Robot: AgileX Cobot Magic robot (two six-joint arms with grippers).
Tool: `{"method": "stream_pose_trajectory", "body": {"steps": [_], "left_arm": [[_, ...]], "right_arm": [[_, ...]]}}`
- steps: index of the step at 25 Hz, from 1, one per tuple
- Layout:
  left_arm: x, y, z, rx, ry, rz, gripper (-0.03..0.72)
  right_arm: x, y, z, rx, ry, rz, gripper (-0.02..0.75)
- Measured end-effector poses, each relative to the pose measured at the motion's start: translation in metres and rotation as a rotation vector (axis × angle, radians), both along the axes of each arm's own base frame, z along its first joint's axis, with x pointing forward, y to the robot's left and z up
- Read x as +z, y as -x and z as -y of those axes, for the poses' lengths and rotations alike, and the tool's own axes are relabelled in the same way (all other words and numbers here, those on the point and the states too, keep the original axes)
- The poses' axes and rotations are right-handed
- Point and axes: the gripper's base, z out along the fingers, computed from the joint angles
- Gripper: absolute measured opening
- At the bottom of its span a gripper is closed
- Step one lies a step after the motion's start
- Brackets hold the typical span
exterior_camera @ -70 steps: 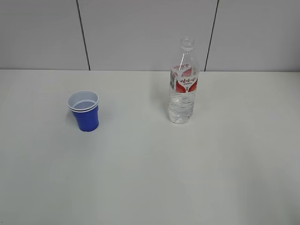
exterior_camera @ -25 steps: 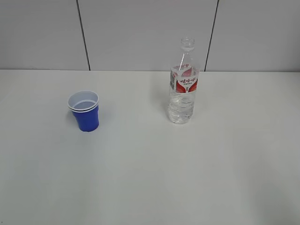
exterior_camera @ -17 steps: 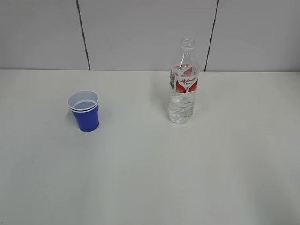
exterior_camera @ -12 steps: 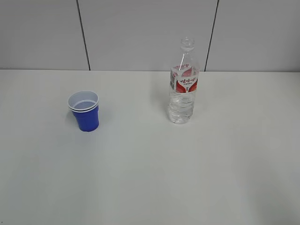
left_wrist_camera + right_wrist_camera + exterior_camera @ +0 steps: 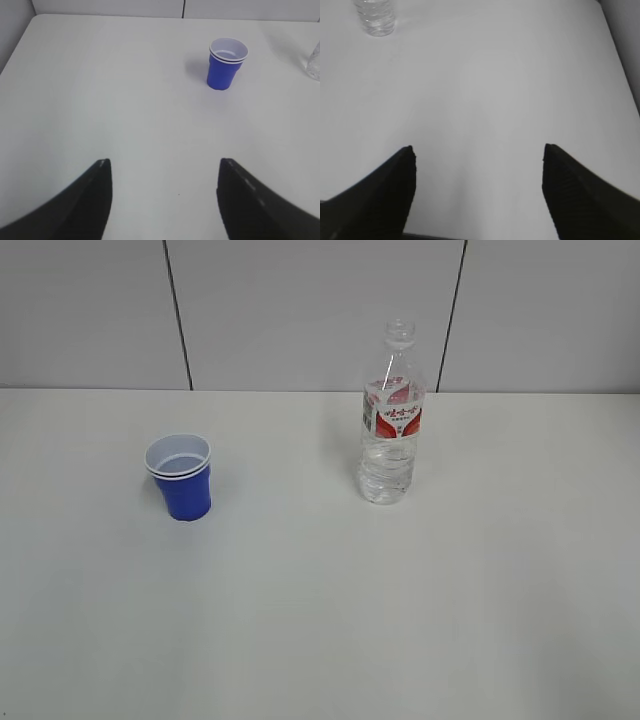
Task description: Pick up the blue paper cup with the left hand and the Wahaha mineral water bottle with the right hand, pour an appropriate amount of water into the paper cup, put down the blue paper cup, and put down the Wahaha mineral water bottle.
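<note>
The white desk (image 5: 320, 620) carries the tall clear ribbed Wahaha mineral water bottle (image 5: 392, 420) right of centre and the small blue paper cup (image 5: 181, 478) well apart to its left, both upright and positioned as earlier. Current step: approach. Both grippers are empty, with spread fingers: left hand (image 5: 162, 200), right hand (image 5: 477, 192). Next, each must advance to straddle its object.

one blue paper cup (image 5: 180, 480), one water bottle (image 5: 391, 420), two grippers (image 5: 162, 200).
</note>
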Motion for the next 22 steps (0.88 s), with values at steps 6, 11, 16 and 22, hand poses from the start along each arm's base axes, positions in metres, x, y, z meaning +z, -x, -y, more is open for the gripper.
{"method": "stream_pose_trajectory", "body": {"steps": [6,11,16,22], "left_arm": [[0.0,0.0,0.0,0.0,0.0,0.0,0.494],[0.0,0.0,0.0,0.0,0.0,0.0,0.491],[0.0,0.0,0.0,0.0,0.0,0.0,0.48],[0.0,0.0,0.0,0.0,0.0,0.0,0.48]], "right_arm": [[-0.0001,0.0,-0.001,0.016,0.006,-0.002,0.587],[-0.0001,0.0,-0.001,0.017,0.008,-0.002,0.588],[-0.0001,0.0,-0.001,0.017,0.008,-0.002,0.588],[-0.0001,0.0,-0.001,0.017,0.008,-0.002,0.587]]}}
